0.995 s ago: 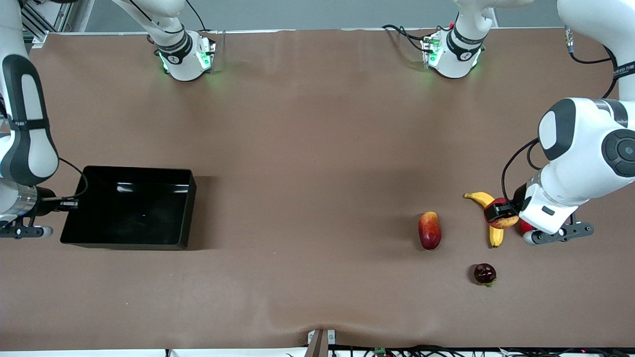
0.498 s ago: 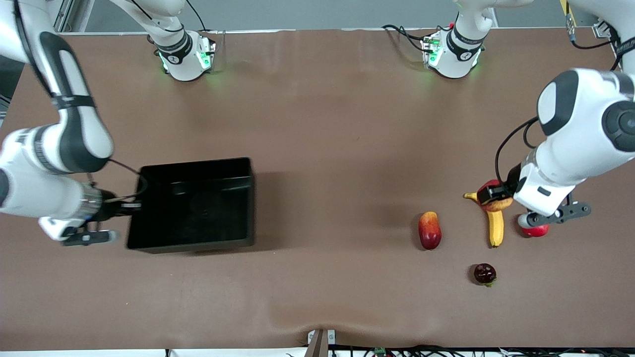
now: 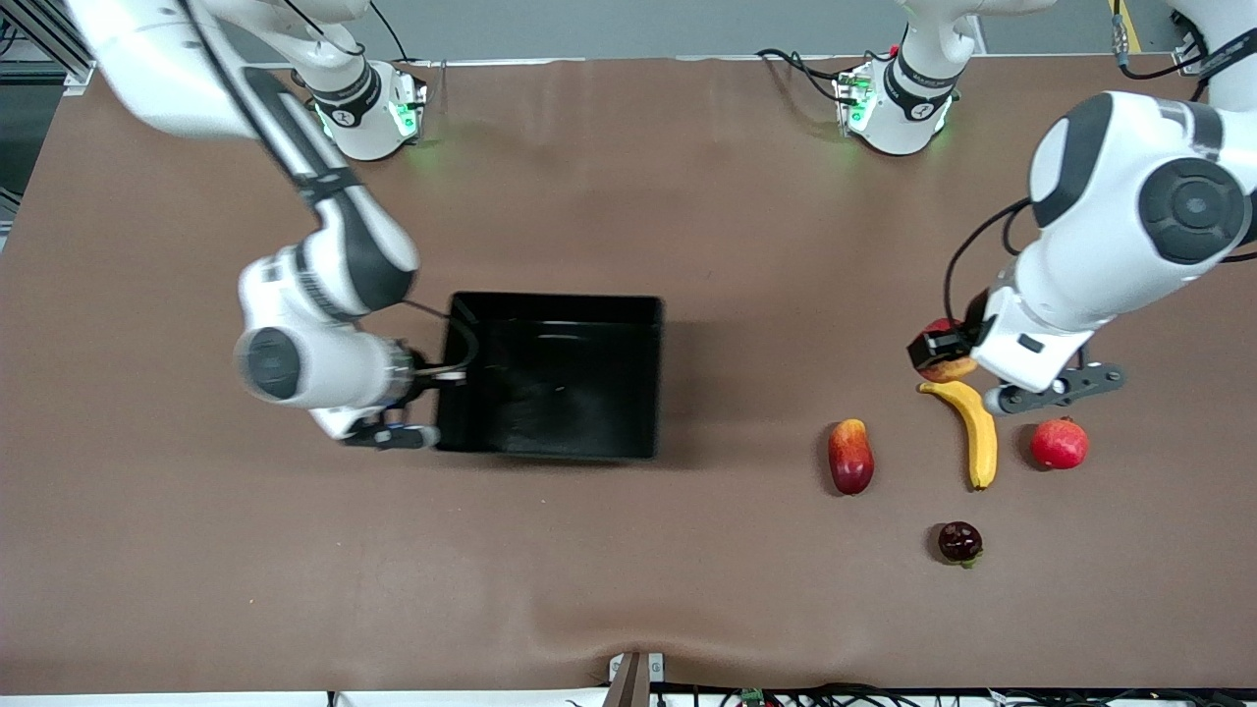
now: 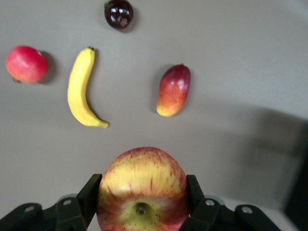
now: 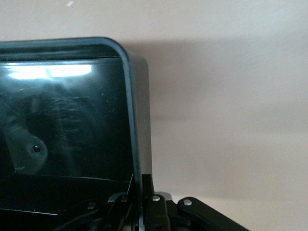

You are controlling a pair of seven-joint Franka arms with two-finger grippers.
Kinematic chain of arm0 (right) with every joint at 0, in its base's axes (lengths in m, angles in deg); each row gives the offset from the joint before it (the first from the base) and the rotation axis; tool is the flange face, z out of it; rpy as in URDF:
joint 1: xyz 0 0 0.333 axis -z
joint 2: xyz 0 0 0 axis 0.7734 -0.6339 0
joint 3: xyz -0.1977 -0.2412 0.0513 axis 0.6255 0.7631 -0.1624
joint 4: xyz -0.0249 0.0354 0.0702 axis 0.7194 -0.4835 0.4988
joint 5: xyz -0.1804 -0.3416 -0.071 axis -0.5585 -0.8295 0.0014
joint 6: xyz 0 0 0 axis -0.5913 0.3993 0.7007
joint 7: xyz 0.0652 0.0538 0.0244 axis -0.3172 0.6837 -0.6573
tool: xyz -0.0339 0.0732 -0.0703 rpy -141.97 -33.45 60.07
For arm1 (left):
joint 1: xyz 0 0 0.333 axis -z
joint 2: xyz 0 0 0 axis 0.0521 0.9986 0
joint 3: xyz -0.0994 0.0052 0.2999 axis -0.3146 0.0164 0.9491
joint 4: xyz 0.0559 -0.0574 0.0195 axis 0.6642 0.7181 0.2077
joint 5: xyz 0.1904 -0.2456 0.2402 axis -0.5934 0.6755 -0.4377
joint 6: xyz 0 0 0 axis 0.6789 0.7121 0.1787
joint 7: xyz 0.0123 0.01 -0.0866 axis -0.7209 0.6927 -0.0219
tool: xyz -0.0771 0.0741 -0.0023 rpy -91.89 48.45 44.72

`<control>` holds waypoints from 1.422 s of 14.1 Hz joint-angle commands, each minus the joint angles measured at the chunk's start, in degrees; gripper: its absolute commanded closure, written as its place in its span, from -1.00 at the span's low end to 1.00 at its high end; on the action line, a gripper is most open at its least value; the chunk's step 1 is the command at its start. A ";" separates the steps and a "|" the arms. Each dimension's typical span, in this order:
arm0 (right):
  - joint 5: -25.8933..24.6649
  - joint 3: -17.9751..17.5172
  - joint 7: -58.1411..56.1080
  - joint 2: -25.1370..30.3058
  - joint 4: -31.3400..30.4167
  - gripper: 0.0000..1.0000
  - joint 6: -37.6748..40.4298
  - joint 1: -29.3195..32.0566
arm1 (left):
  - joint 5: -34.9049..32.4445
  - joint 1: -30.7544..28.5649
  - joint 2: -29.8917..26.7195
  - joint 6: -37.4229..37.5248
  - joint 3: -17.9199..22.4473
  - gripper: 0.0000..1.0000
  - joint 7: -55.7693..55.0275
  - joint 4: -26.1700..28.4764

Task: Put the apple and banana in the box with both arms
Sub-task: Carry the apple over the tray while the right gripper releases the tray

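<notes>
Left claw (image 4: 142,197) clamps the apple (image 4: 142,190) between both fingers, aloft over the tabletop (image 3: 628,550) just above the banana's farther tip. Right claw (image 5: 139,202) pinches the wall of the box (image 3: 550,375) at the rim facing the right arm's end, mid-tabletop. Banana (image 3: 970,420) lies between a mango-like fruit (image 3: 850,456) and a pink-red round fruit (image 3: 1060,443); a dark fruit (image 3: 959,542) sits nearer the front camera.
</notes>
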 commanded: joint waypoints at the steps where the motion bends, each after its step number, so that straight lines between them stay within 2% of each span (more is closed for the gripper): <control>1: 1.24 0.20 9.11 -0.05 -2.75 1.00 -6.52 -5.71 | 0.21 -0.18 -1.06 0.08 -2.31 1.00 -3.25 1.75; 3: 1.24 0.20 12.47 -0.41 -5.66 1.00 -11.98 -9.06 | 0.21 -0.09 -0.79 0.08 -4.42 1.00 -6.75 2.46; 6: 1.06 0.20 13.54 -3.39 -5.67 0.97 -15.16 -11.35 | 0.21 0.70 0.61 -0.97 -6.97 1.00 -12.29 2.90; 7: 0.45 0.29 13.27 -3.57 -5.76 0.26 -15.34 -11.62 | 0.21 1.66 1.14 -2.45 -7.15 1.00 -14.40 3.77; 8: 0.36 0.29 13.27 -3.49 -5.76 -0.89 -15.26 -11.88 | 0.21 2.63 1.40 -5.08 -7.24 1.00 -17.29 5.17; 9: 0.36 0.29 13.36 -3.49 -5.67 -1.00 -14.91 -11.80 | 0.21 3.33 1.84 -8.50 -7.24 1.00 -19.67 7.27; 12: 0.36 0.29 13.01 -1.82 -5.24 -1.00 -13.59 -10.75 | -0.14 6.31 3.86 -16.77 -7.24 1.00 -25.11 11.33; 15: 0.36 0.20 10.65 1.86 -4.88 -1.00 -13.06 -8.03 | -0.67 11.32 6.32 -18.64 -7.07 1.00 -32.94 11.33; 18: 0.36 0.20 8.01 5.64 -4.79 -1.00 -9.92 -4.25 | -0.76 13.27 9.56 -23.20 -6.89 1.00 -34.89 11.33; 20: 0.45 0.20 3.89 8.89 -4.70 -1.00 -6.13 -0.39 | -6.26 14.32 12.82 -23.47 -7.06 1.00 -38.65 11.16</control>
